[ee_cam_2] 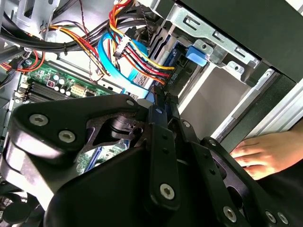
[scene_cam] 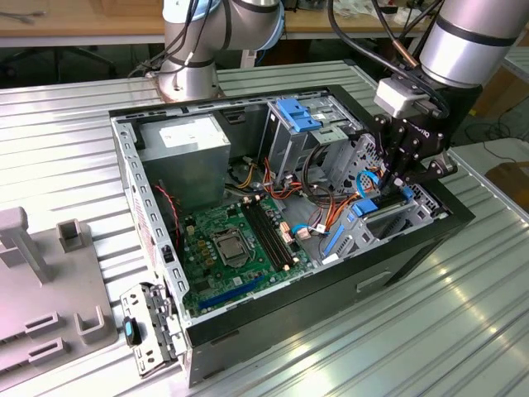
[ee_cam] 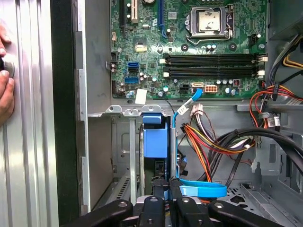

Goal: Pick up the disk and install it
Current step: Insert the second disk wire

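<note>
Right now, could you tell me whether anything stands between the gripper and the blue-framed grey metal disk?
Nothing visible does: the gripper sits right at the disk in its bay; the flat blue cable lies beside them.

A ribbed metal table (scene_cam: 397,347) with a bright sheen fills the foreground, catching light in pale streaks. Behind it runs a wooden bench (scene_cam: 83,21) along the far edge. A cardboard box (scene_cam: 504,87) stands at the exterior view's right, with dark floor (scene_cam: 50,66) under the bench.
</note>
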Controlling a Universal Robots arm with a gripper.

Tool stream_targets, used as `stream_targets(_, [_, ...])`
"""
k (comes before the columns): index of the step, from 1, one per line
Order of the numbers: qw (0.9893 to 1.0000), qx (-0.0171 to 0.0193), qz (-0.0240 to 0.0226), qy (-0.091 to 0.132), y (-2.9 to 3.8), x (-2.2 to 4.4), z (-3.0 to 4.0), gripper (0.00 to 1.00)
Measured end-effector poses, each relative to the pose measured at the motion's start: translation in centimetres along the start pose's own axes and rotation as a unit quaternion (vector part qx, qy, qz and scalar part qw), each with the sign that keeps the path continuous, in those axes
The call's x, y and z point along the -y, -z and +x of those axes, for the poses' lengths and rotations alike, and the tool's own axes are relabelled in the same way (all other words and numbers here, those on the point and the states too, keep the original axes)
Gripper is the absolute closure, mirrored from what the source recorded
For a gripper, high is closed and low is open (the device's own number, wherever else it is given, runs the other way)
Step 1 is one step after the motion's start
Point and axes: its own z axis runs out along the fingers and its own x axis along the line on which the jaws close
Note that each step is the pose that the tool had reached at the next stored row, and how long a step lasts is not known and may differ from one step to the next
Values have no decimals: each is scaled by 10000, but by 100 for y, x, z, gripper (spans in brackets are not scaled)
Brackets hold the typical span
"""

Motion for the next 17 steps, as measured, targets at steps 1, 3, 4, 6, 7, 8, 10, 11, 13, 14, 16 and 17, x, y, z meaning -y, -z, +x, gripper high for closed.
stream_targets(1, [10000,0,0,0,0,0,0,84])
stream_targets(3, [10000,23,-1,-1,0,0,2,84])
stream_targets(4, [10000,45,-1,-2,-1,0,1,84])
stream_targets(6, [10000,76,-1,-4,-2,0,2,84])
stream_targets(7, [9999,128,-2,-6,-6,0,10,84])
stream_targets(8, [9999,156,-3,-8,-9,0,36,84])
stream_targets(10, [9998,203,-4,-10,-15,1,91,84])
stream_targets(11, [9997,226,-4,-11,-16,1,100,84])
stream_targets(13, [9996,274,-5,-14,-16,1,110,84])
stream_targets(14, [9994,336,-6,-17,-17,1,114,84])
stream_targets(16, [9991,428,-8,-22,-18,1,122,84])
stream_targets(17, [9990,438,-8,-22,-19,1,128,84])
